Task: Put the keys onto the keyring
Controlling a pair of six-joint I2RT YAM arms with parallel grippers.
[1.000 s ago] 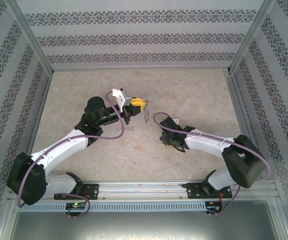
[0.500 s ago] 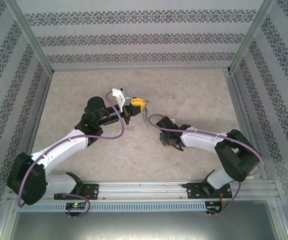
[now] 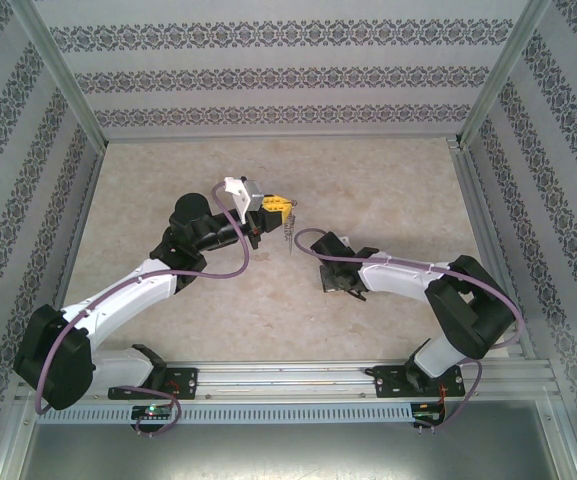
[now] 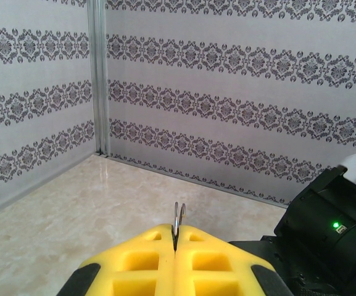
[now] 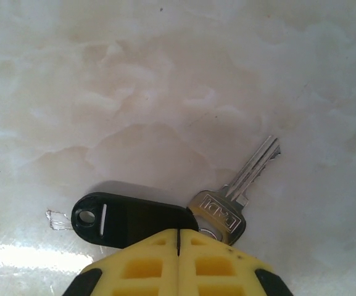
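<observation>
Status: threading not started, both pickups look done or nearly so.

- Left end effector [image 4: 175, 233] is pinching shut on the keyring [image 3: 290, 236] and holding it up off the bench [image 3: 388, 190]. From above, the beaded loop is dangling below the yellow fingers [image 4: 134, 265], around mid-bench. In the left wrist view only a thin sliver of metal is poking out of the seam.
- Right end effector [image 5: 178, 237] is sitting low, just right of and nearer than the hanging loop, jaws fully together at the right end of the black tag, beside the head of the key [image 5: 252, 169]. Looks like a pinch beside the key. The key is lying flat on the bench, blade pointing away to the far right. A black tag [image 5: 128, 219] is lying flat against the key head, to its left.
- Remaining, as I'm reading it: lift the key, bring it to the loop, get the loop through the key's hole. Loop and key are near each other but apart, nothing is threaded.

Surroundings: the bench is a glossy pale marble-look slab that is throwing glare in the right wrist view. Grey damask-striped walls [image 3: 268, 75] are closing in three sides, with aluminium posts [image 4: 97, 80] at the corners.
</observation>
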